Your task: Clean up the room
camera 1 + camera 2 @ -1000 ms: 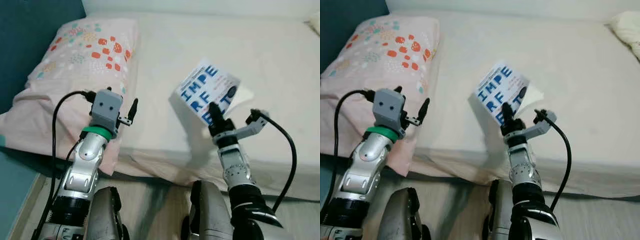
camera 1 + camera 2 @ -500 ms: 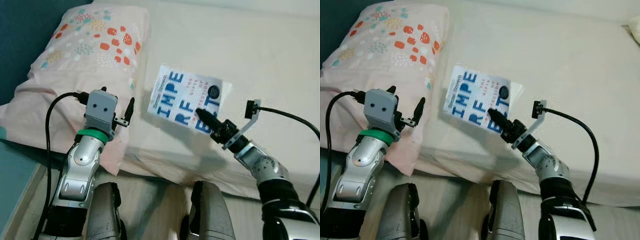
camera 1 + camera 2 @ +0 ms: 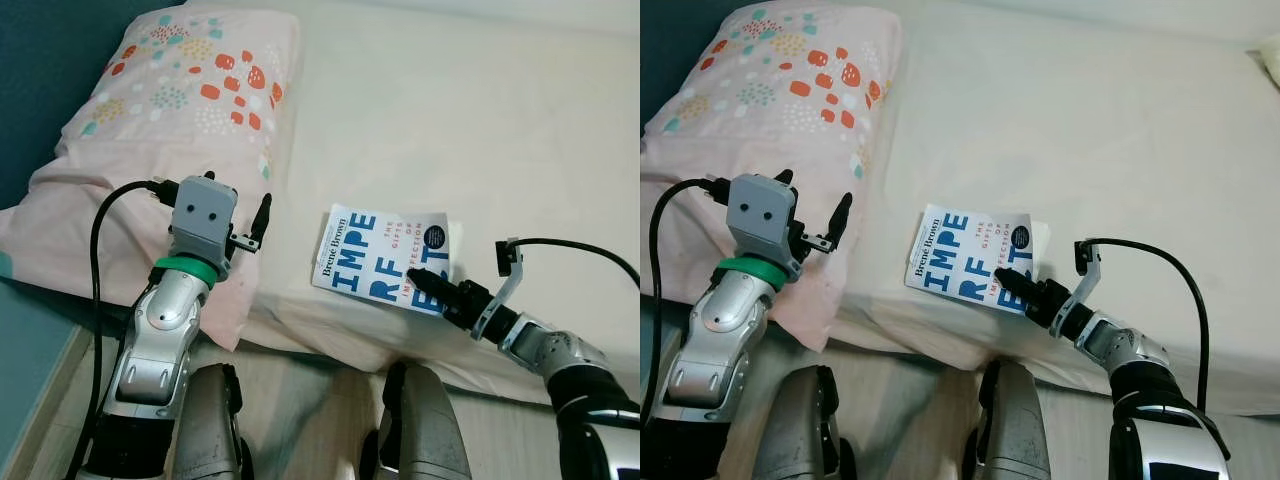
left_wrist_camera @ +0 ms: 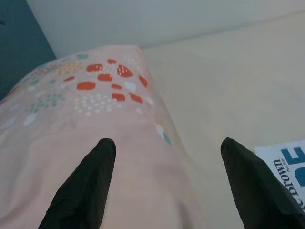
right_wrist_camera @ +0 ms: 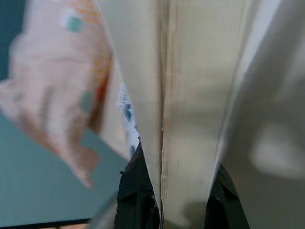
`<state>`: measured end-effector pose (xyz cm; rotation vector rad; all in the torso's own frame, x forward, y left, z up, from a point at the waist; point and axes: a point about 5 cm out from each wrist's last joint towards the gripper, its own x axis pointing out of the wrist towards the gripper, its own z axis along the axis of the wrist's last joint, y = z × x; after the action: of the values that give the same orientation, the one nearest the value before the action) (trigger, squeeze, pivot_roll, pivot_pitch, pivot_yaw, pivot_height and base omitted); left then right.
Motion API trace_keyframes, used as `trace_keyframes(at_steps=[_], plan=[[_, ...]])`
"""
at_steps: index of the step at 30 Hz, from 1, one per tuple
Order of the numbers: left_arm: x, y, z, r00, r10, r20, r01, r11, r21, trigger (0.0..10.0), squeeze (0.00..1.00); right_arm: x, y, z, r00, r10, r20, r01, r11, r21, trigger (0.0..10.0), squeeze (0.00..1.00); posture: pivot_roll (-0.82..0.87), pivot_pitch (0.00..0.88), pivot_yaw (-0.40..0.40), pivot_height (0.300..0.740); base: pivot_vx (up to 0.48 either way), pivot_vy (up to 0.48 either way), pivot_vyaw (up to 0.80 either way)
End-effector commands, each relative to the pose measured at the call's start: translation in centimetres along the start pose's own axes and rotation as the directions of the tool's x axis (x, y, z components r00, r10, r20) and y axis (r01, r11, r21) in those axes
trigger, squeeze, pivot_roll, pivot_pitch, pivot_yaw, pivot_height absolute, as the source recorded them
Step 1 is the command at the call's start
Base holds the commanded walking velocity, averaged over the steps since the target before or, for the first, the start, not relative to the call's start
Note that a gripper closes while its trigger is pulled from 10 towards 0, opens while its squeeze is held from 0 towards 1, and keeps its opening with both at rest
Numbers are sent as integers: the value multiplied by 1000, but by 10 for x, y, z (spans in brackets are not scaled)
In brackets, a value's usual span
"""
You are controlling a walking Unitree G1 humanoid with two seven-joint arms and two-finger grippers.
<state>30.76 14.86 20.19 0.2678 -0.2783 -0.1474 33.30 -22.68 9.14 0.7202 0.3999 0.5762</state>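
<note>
A white book with big blue letters [image 3: 383,262] lies flat on the cream bed [image 3: 480,120], close to its front edge. My right gripper [image 3: 420,278] is shut on the book's near edge, low over the mattress; in the right wrist view the page block [image 5: 190,119] stands between its two fingers [image 5: 136,191]. My left gripper [image 4: 169,186] is open and holds nothing. It hovers over the near corner of a pink pillow [image 3: 150,130] with red and teal spots, left of the book.
A dark blue wall [image 3: 40,60] runs along the left of the pillow. The bed's front edge drops to a pale wood floor [image 3: 300,390], where my own legs [image 3: 420,430] stand against the mattress.
My right gripper has brought the book down from a raised, tilted hold to flat on the bed near the front edge. The left arm has barely moved.
</note>
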Motion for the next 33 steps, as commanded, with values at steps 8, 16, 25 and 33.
trace_keyframes(at_steps=[8, 16, 25, 33], plan=[[-11, 1, -1, 999, -17, -33, 17, 1000, 5, 10000, 0, 4, 2, 31, 994, -105, 31, 108, 985, -131, 10000, 0, 181, 244, 7, 550, 0, 0, 0], [-14, 5, 4, 999, -12, -34, 13, 1000, 26, 10000, 0, 37, 27, 24, 998, 23, 50, -19, 997, -78, 10000, 0, 231, 247, 12, 550, 0, 0, 0], [-17, 9, 4, 999, -11, -43, 12, 999, 41, 10000, 0, 46, 28, 3, 1000, 3, -26, -6, 997, -82, 10000, 0, 255, 246, 19, 550, 0, 0, 0], [-17, 7, 3, 999, -13, -50, 15, 999, 39, 10000, 0, 45, 27, 7, 999, -20, -37, 14, 990, -142, 10000, 1000, 235, 233, 11, 550, 0, 0, 0]])
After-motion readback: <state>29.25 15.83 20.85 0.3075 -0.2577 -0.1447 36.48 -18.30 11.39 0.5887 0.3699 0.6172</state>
